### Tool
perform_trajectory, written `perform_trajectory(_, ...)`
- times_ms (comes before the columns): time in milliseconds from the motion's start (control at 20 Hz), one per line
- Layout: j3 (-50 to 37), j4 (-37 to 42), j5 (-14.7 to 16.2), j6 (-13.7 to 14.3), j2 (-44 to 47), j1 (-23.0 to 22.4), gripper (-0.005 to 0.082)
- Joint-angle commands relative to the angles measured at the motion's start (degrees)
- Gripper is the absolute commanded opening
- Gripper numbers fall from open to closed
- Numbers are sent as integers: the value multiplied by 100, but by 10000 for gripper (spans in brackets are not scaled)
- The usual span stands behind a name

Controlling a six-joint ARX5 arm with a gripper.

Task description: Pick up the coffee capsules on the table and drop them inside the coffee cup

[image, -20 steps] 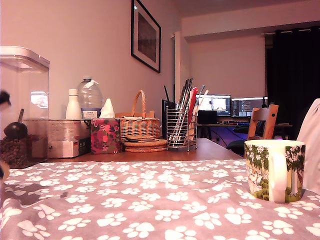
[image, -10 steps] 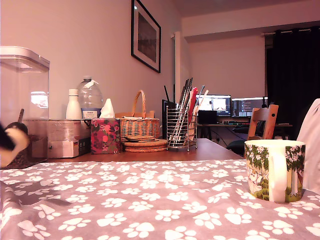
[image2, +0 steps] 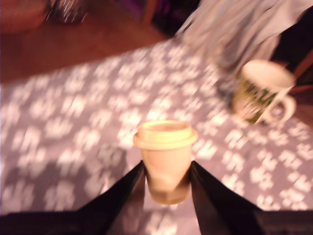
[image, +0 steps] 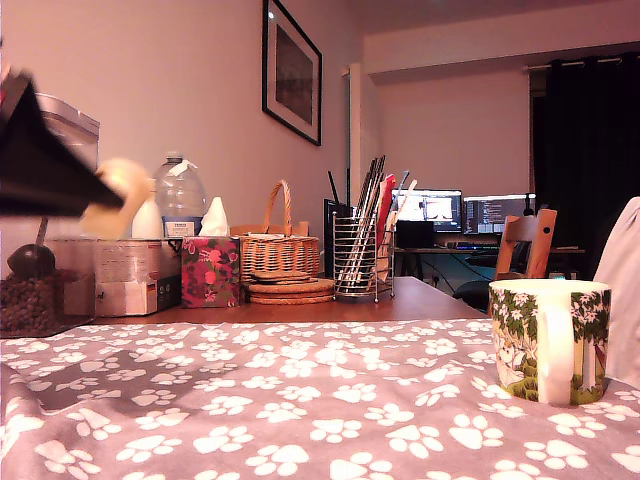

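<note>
Well away from the coffee cup (image: 549,340), out at the exterior view's left edge, the gripper (image2: 167,183) hangs above the counter (image: 300,400) with one coffee capsule (image2: 165,156) pinched between its two dark fingers (image2: 124,193), rim uppermost and base down in the narrow gap. Through the wrist view the capsule sits upright, the fingers pressing on its tapered sides below the wide rim; both views are smeared with motion, so I can't say how deep the grip goes. Seen from the room, the pod is a pale blur at the black finger's tip, high over the paw-print cloth. The cup stands upright on the cloth at the exterior view's right, handle facing the camera, mouth open, clear of everything else. To my eye the step is the carry across: it wants a steady hold, enough height to clear the cup's rim, and the pod centred over the mouth before letting go, since a release off-centre could bounce it off the lip.
</note>
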Motion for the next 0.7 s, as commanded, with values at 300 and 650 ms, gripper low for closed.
perform_trajectory(300, 50, 584, 22, 166, 96, -466, 110)
perform_trajectory(650, 50, 1467, 17, 166, 787, -1093, 110)
